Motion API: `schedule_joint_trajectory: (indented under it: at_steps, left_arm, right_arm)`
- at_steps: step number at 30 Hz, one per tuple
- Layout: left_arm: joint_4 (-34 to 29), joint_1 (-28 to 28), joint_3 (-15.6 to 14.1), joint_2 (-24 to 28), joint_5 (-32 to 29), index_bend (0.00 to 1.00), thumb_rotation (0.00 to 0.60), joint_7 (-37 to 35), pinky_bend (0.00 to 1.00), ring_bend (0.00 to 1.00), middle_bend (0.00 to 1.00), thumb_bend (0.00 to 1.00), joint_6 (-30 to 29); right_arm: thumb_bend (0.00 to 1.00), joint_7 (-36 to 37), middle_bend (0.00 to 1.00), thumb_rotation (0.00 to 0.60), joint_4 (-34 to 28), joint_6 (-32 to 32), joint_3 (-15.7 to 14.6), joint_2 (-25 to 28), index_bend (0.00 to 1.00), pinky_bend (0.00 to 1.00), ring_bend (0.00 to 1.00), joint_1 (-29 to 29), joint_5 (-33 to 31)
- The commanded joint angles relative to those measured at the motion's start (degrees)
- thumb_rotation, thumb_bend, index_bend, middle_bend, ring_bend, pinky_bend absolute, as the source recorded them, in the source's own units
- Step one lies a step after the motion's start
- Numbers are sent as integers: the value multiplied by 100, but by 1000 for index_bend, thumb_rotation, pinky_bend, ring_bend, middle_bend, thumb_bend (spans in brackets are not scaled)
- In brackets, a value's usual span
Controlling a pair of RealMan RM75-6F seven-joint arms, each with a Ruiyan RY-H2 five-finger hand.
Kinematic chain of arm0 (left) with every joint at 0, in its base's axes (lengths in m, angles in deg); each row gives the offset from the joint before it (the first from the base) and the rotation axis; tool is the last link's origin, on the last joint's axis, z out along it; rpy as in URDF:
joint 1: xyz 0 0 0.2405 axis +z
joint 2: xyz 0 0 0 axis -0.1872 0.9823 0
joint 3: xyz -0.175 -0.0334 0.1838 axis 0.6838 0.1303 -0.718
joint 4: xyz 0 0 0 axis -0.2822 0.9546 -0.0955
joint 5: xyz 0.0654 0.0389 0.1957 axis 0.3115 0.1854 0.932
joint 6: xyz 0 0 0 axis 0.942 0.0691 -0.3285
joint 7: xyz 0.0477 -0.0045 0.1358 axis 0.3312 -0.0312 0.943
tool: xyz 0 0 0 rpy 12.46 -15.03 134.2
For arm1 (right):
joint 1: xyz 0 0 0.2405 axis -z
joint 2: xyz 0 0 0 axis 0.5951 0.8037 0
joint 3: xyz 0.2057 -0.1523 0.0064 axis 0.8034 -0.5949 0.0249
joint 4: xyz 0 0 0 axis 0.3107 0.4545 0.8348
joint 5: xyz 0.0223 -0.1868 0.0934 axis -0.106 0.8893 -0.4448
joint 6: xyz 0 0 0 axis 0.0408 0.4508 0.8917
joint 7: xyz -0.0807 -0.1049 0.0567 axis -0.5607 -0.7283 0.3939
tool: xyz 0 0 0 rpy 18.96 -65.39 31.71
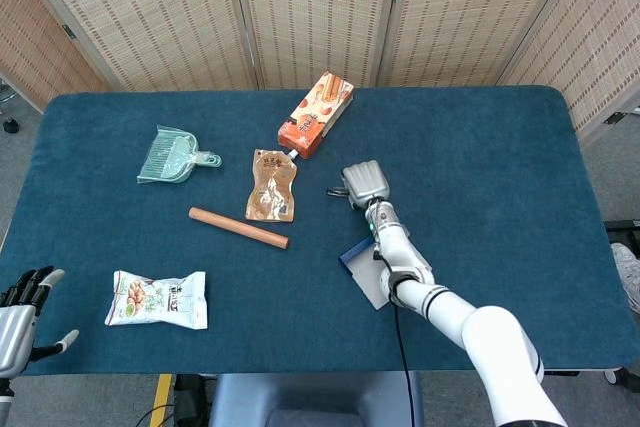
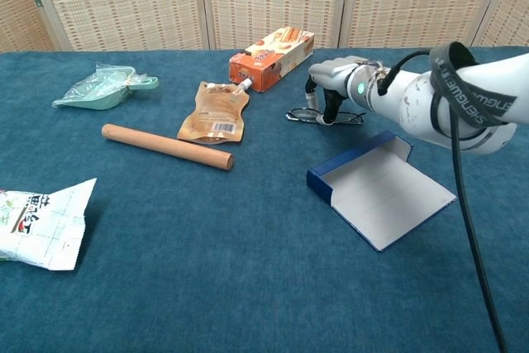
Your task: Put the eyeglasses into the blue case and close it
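The dark-framed eyeglasses [image 2: 350,117] lie on the blue tablecloth just left of centre-right, only a sliver [image 1: 334,192] showing in the head view. My right hand [image 2: 337,82] [image 1: 365,183] reaches down over them, and its white fingertips [image 2: 330,110] pinch the frame near its middle. The blue case [image 2: 378,184] lies open and flat in front of the glasses, white inside, with nothing in it; my right forearm hides part of it [image 1: 355,259] in the head view. My left hand [image 1: 20,312] hangs at the table's near-left corner, fingers apart, holding nothing.
An orange carton [image 1: 315,114] and a brown pouch [image 1: 272,185] lie left of the glasses. A wooden rod [image 1: 238,227], a green dustpan [image 1: 172,157] and a snack bag [image 1: 158,299] occupy the left half. Woven screens stand behind the table.
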State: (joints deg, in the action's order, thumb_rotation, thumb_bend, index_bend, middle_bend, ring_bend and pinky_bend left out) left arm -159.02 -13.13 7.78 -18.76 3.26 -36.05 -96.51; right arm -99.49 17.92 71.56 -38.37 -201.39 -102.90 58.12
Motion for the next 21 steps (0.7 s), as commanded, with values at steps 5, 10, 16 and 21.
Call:
schedule_joint_trajectory:
  at_steps: [5, 10, 16, 21]
  left_arm:
    - [7, 4, 1, -7, 13, 178, 600, -11, 216, 103, 132, 196, -1]
    - [1, 0, 6, -9, 25, 178, 600, -2, 216, 103, 132, 196, 3]
    - [-30, -20, 17, -8, 58, 178, 600, 20, 216, 103, 132, 196, 7]
    - [-55, -14, 27, 15, 43, 178, 600, 49, 216, 103, 132, 196, -4]
  right_arm:
    - [419, 311, 1000, 600, -228, 92, -51, 157, 537, 1000, 1000, 179, 291]
    - [455, 569, 1000, 600, -544, 274, -115, 395, 563, 1000, 1000, 353, 600]
    - [506, 799, 1000, 600, -1036, 486, -193, 716, 583, 1000, 1000, 561, 902]
    - [533, 1136, 1000, 600, -2023, 895, -340, 1319, 591, 1000, 1000, 865, 1467]
